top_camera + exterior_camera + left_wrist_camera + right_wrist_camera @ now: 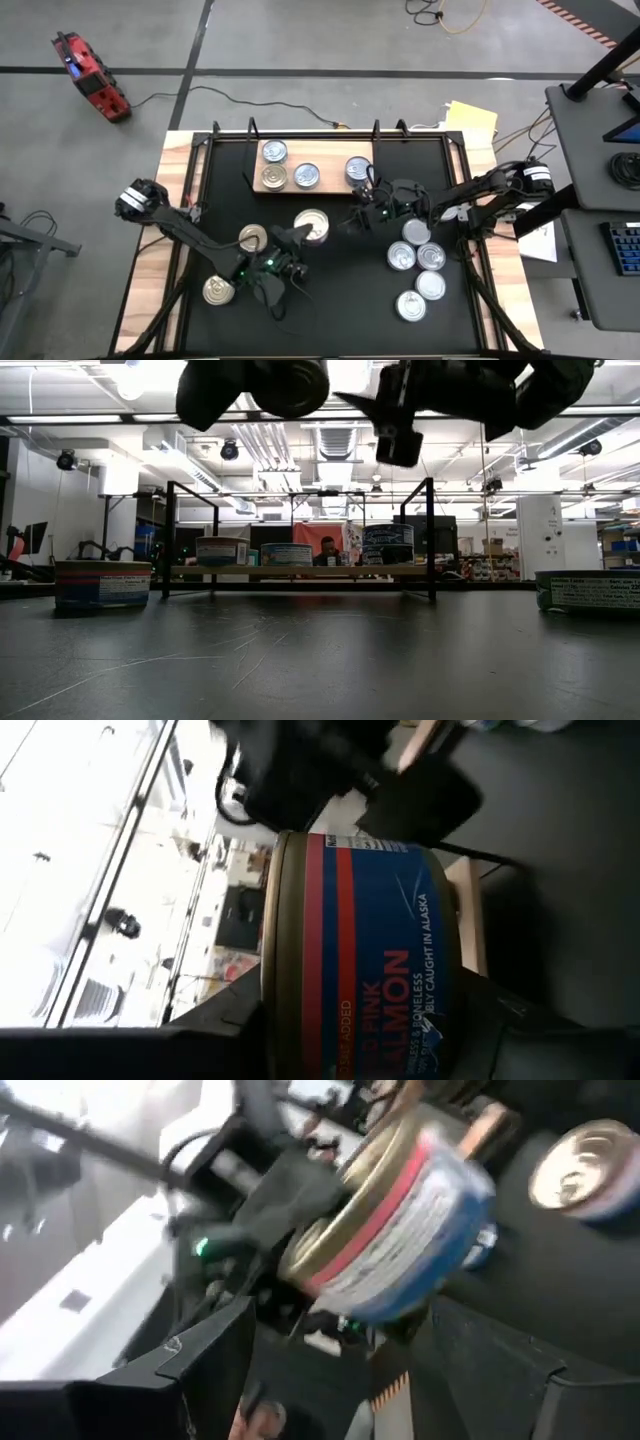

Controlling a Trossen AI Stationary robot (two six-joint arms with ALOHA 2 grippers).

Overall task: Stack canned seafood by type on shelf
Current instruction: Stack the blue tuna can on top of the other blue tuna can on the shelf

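Looks like a mid-air handoff. Starting from the left: 2 loose cans [218,290] sit on the table just behind and beside the left gripper [302,233], untouched. That gripper is clamped on a gold-topped salmon can [313,225], lifted off the table and held out toward the other arm. Its own wrist camera shows the can's blue and red label wedged between the fingers.

Just past the can comes the right gripper [358,218], facing it with its fingers spread wide and nothing in them. From its wrist view the can sits straight ahead, not between the fingers yet. The shelf [328,156] is just beyond both grippers, with 4 cans on it already. Behind the right gripper there's a cluster of 5 silver-topped cans [418,268] waiting on the table.

My guess at the next move: the right gripper has to ease forward around the can and close before the left lets go. The can hangs tilted, so lining up the fingers is the tricky bit.
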